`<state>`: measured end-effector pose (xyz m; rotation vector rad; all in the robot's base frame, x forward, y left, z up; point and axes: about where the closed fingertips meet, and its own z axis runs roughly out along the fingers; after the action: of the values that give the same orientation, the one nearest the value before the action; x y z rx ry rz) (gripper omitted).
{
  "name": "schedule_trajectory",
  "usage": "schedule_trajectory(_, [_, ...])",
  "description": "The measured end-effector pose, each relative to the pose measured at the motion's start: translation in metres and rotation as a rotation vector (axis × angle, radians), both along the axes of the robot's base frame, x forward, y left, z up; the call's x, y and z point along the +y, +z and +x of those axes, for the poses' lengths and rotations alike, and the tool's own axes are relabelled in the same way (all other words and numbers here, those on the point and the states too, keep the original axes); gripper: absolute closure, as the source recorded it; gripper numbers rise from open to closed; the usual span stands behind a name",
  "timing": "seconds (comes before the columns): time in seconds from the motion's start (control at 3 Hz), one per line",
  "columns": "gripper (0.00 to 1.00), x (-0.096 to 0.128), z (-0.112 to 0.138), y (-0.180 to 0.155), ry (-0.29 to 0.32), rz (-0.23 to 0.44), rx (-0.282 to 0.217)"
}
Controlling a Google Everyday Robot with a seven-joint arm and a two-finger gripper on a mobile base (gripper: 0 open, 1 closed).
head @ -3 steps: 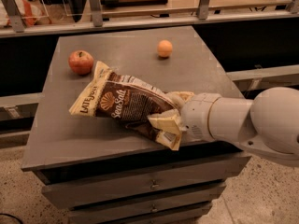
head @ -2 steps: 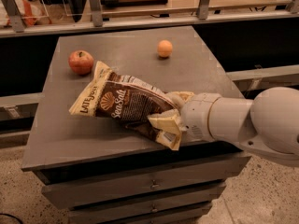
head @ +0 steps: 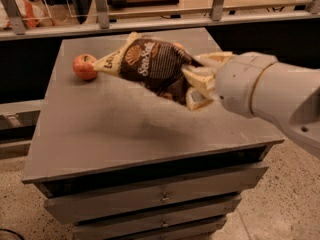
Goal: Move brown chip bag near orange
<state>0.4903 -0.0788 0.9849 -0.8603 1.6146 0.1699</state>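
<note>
The brown chip bag (head: 149, 63), dark brown with cream edges and white "Sea Salt" lettering, hangs tilted in the air above the back half of the grey table (head: 125, 129). My gripper (head: 198, 80) comes in from the right and is shut on the bag's right end. The bag casts a shadow on the table below it. The orange is hidden behind the lifted bag; only a faint orange spot shows at the bag's upper right edge.
A red apple (head: 84, 67) sits at the table's back left, just left of the bag's tip. The table is a cabinet with drawers (head: 162, 198) in front. A rail with metal posts (head: 101, 6) runs behind it.
The bag lay flat on the table before. Now the gripper has lifted it off the surface and carried it toward the back, where it covers the orange.
</note>
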Motion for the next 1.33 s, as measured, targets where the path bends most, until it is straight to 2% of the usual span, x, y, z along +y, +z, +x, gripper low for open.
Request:
schedule_trajectory(0.33, [1.0,-0.036,-0.004,0.055,-0.123,-0.066,-0.138])
schedule_trajectory(1.0, [1.0,-0.156,-0.035,0.064,-0.51,-0.241,-0.197])
schedule_trajectory(1.33, [1.0,-0.2,-0.054,0.067,-0.647,-0.298,-0.229])
